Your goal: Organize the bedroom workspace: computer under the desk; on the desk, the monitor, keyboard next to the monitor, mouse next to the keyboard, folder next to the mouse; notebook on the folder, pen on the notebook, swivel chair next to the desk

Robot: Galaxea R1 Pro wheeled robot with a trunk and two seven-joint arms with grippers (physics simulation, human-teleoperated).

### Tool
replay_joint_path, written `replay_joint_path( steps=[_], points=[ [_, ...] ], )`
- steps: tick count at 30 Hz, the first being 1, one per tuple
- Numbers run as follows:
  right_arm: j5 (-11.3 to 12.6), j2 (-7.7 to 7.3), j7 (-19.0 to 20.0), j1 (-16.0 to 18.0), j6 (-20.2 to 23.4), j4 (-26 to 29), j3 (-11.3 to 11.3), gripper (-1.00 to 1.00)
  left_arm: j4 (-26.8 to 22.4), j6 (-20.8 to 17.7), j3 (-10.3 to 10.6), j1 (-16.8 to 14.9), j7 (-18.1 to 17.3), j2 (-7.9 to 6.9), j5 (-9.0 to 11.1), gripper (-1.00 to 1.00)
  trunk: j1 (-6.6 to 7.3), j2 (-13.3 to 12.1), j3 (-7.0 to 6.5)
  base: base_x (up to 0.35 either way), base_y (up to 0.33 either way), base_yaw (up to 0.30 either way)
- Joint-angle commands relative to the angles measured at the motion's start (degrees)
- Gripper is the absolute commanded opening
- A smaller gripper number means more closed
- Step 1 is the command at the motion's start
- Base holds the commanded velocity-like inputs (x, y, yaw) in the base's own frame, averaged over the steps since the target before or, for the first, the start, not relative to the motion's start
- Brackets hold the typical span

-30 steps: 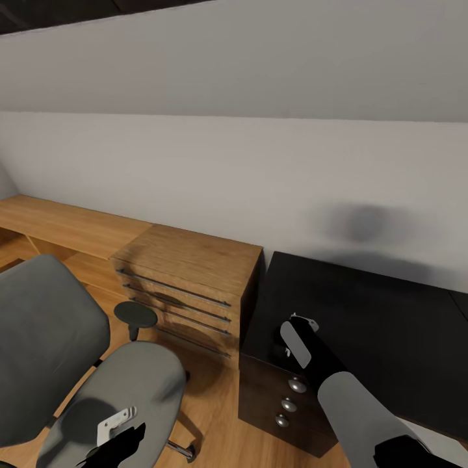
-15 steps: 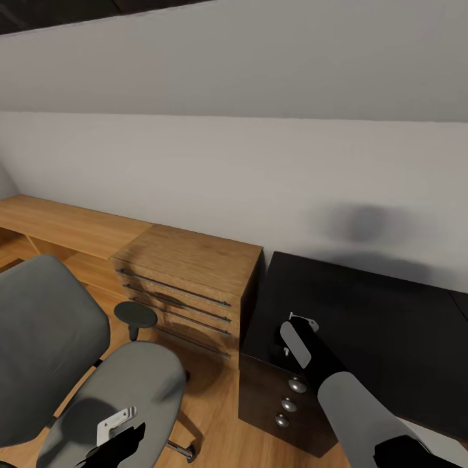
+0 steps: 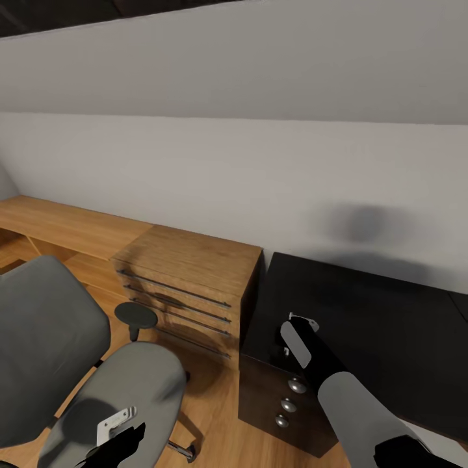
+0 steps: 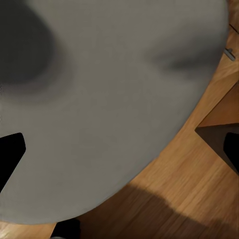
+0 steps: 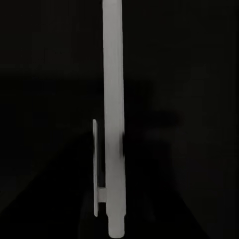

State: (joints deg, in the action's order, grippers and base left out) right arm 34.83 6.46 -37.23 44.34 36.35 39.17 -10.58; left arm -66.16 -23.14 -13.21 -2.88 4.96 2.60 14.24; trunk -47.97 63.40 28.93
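The grey swivel chair (image 3: 97, 383) stands at the lower left, its seat (image 4: 114, 99) bare, with no folder on it. My left gripper (image 4: 119, 149) hovers low over that seat, open, one black finger (image 4: 10, 154) at each side and nothing between them. A pale grey pen (image 5: 113, 119) with a clip runs straight along my right gripper's axis, close to the camera, against black. My right arm (image 3: 312, 357) reaches over the black desk (image 3: 377, 325); the gripper itself is lost against the dark top and appears shut on the pen.
A wooden drawer unit (image 3: 188, 286) stands between the chair and the black desk, with a long wooden shelf (image 3: 58, 224) running left along the white wall. A black drawer front with round knobs (image 3: 289, 403) faces me. Wood floor (image 4: 189, 189) lies under the chair.
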Motion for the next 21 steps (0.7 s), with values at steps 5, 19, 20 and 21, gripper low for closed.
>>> replay_joint_path(
  steps=[5, 19, 20, 21],
  points=[
    [0.6, -0.04, -0.6, 0.0, 0.1, 0.1, -0.2, -1.0, -0.1, -0.3, -0.1, 0.0, 0.4, 0.04, 0.6, 1.0, 1.1, -2.0, -0.84, 0.0, 0.0, 0.0],
    [0.6, -0.05, -0.6, 0.0, 0.2, 0.3, -0.2, -1.0, -0.1, -0.3, -0.1, 0.0, 0.6, 0.04, 0.5, 1.0, 4.18, -7.6, -3.36, -0.003, 0.0, 0.0],
    [0.6, -0.05, -0.6, 0.0, 0.1, 0.6, -0.2, -1.0, -0.1, -0.3, -0.1, 0.0, 0.6, 0.04, 0.5, 1.0, 4.4, -8.0, -3.54, -0.124, -0.006, 0.0],
    [0.6, -0.05, -0.6, 0.0, 0.1, 0.9, -0.2, -1.0, -0.1, -0.3, -0.1, 0.0, 0.6, 0.04, 0.5, 1.0, 4.61, -8.4, -3.71, -0.161, -0.016, 0.0]
  ],
)
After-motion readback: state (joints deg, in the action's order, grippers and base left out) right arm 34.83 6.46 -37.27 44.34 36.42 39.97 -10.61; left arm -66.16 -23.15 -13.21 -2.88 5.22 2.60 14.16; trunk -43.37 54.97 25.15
